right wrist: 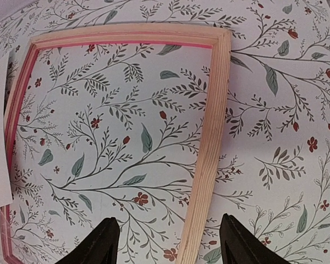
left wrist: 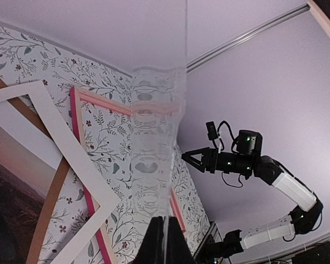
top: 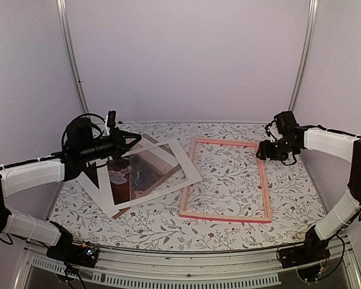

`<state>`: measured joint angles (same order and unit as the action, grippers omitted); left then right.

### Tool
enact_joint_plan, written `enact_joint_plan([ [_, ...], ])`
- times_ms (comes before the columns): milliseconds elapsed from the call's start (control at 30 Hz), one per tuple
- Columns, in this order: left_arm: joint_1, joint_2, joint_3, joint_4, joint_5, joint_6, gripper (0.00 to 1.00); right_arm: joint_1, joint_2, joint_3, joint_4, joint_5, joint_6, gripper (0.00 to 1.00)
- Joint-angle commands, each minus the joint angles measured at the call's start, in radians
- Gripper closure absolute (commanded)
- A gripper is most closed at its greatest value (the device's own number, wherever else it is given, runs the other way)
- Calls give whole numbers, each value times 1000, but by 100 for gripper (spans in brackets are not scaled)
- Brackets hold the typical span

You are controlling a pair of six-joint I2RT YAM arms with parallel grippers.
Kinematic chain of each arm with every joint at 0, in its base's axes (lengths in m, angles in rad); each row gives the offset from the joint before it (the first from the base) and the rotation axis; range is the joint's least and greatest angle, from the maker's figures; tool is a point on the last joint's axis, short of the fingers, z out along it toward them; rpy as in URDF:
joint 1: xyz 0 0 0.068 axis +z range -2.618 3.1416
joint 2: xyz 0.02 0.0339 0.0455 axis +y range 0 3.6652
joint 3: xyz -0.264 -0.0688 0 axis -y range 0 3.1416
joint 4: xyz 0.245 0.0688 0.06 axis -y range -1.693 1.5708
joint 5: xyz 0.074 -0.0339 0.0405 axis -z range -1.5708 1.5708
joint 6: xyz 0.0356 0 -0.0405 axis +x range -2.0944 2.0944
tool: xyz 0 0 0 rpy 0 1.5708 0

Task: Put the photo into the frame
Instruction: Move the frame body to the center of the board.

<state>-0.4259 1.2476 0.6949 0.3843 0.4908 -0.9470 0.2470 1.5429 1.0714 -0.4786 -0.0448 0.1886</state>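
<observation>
While the top view is taken first, the frame (top: 266,188) is noted lying flat right of centre on the patterned table (top: 289,208), its opening bare. The photo (top: 121,179) is found well to the left, stacked with a white mat board (top: 179,171) and a brown backing board (top: 161,178); the layering cannot be told. The left gripper (top: 132,140) is raised over the far edge of that stack, and the right gripper (top: 263,150) is held near the frame's far right corner. From the left wrist, the left gripper's fingers (left wrist: 164,242) are seen clenched on the edge of a clear pane (left wrist: 154,165), which is held upright. It is probably lifted to uncover the photo, whose brown tones show at lower left. From the right wrist, the jaws are seen spread with nothing grasped, the fingers (right wrist: 107,242) set either side of the frame's right rail, likely to steady it. A corner of the mat board is laid across the frame's left rail and would probably have to be shifted before the photo can be seated.
</observation>
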Motion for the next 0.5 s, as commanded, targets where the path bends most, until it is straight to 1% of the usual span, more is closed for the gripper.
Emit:
enact_joint_plan([
  [0,9,-20,26,62,39,-10,100,-21,45,-14,-10,24,26,35],
  [167,9,-52,25,77,47,-30,100,-49,99,-20,-6,30,32,40],
  [333,6,-75,25,74,51,-33,100,-64,152,-33,13,22,23,48],
  [467,5,-80,25,77,57,-37,100,-69,209,-34,33,13,20,53],
])
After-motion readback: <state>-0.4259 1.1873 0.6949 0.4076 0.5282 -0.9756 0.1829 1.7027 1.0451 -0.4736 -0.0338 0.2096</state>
